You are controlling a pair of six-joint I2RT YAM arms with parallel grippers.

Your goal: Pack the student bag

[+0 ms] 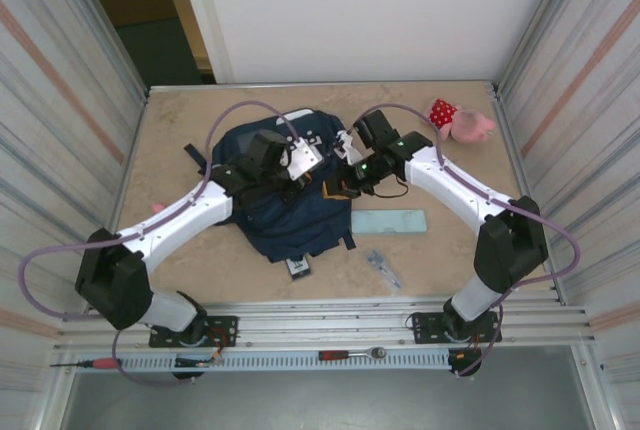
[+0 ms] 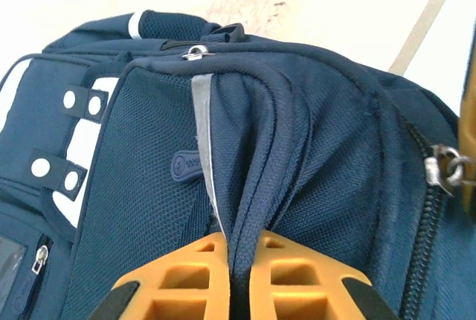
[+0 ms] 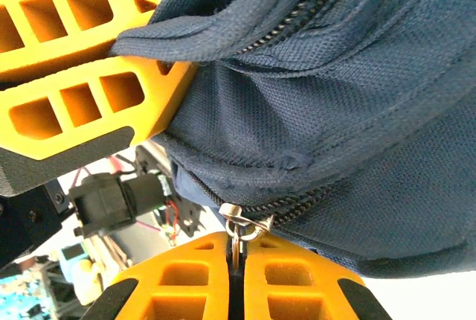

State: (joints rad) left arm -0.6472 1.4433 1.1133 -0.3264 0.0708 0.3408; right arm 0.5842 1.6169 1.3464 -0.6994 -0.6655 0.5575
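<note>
Right gripper [image 3: 235, 251] at the bottom is pinching the navy backpack's [image 3: 357, 112] zipper pull [image 3: 236, 223], and the left gripper [image 3: 171, 37] upper left is clamping fabric.

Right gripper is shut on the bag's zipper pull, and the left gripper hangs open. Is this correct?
No. The left gripper is shut on a fold of the bag, as the left wrist view shows. The right gripper is indeed shut on the zipper pull.
</note>
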